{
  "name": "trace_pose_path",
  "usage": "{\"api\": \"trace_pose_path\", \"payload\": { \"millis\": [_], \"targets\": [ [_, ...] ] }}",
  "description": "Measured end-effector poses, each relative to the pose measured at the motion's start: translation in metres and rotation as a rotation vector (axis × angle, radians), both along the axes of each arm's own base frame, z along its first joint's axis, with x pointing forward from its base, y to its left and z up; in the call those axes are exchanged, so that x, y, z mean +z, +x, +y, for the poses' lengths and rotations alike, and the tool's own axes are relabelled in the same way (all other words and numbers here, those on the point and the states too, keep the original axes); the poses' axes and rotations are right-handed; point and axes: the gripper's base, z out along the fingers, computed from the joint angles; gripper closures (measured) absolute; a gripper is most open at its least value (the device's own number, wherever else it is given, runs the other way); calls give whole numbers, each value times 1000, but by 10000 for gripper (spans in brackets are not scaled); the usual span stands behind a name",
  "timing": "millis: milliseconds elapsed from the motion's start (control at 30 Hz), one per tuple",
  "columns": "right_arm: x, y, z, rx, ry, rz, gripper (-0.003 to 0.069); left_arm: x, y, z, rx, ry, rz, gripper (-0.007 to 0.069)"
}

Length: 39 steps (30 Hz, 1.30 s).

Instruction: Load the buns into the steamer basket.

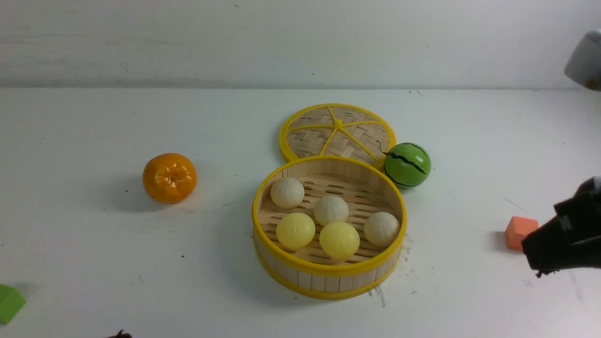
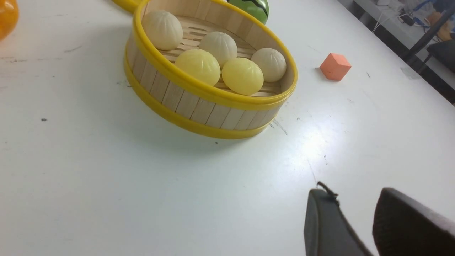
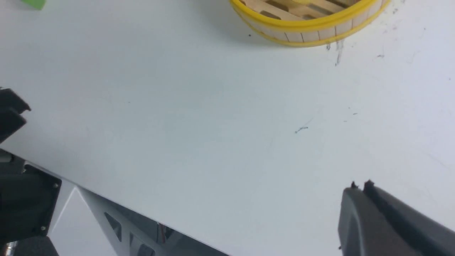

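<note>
Nearest you, at the table's front left corner, sits a green block (image 1: pixel 9 303). Your left gripper (image 2: pixel 355 213) hangs over bare table with its jaws apart and nothing between them. Your right gripper (image 3: pixel 360 186), near the table's right edge beside the orange cube (image 1: pixel 520 232), has its jaws pressed together, empty. All five buns (image 1: pixel 331 210) lie inside the steamer basket (image 1: pixel 328 277) at the table's middle. Behind it rest the lid (image 1: pixel 337 134) and watermelon ball (image 1: pixel 407 165); the orange (image 1: pixel 169 178) stands well apart toward the left edge.
</note>
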Motion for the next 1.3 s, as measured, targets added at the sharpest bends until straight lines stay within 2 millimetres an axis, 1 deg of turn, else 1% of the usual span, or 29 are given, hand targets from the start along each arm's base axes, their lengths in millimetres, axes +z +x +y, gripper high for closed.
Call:
{"api": "trace_pose_path", "payload": {
  "millis": [67,100,133,167,200,267,333,367,400,433,467,500,533,567,667,700,733,767,1300],
  "targets": [
    [2,-3,-3,-6,3,-16,676,0,0,0,0,0,0,417],
    [5,-7,-12,-22,0,-51,676,0,0,0,0,0,0,417],
    [7,-11,-15,-26,3,-70,676,0,0,0,0,0,0,417],
    [5,-20,-32,-48,-18,-140,676,0,0,0,0,0,0,414],
    [2,-25,-40,-64,-28,-186,676,0,0,0,0,0,0,413],
    [-11,-39,-58,-109,-49,-304,675,0,0,0,0,0,0,410],
    [-38,-57,-72,-158,-76,-441,674,0,0,0,0,0,0,407],
    [-52,-68,-78,-189,-81,-541,674,0,0,0,0,0,0,407],
    [-70,-74,-82,-216,-92,-610,674,0,0,0,0,0,0,407],
    [-88,-76,-85,-232,-107,-631,673,0,0,0,0,0,0,407],
    [-95,-80,-86,-245,-105,-670,673,0,0,0,0,0,0,407],
    [-122,-84,-90,-294,-105,-754,671,0,0,0,0,0,0,407],
    [-139,-86,-92,-319,-107,-780,671,0,0,0,0,0,0,406],
    [-162,-88,-93,-347,-107,-806,671,0,0,0,0,0,0,405],
    [-211,-88,-97,-398,-121,-823,669,0,0,0,0,0,0,401],
    [-217,-87,-97,-398,-126,-811,669,0,0,0,0,0,0,400],
    [-229,-87,-97,-402,-134,-797,669,0,0,0,0,-1,1,398],
    [-233,-87,-98,-397,-146,-782,669,0,0,0,0,0,1,397],
    [-233,-87,-98,-395,-152,-776,666,-2,-1,0,-6,9,17,389]
  ]
}}
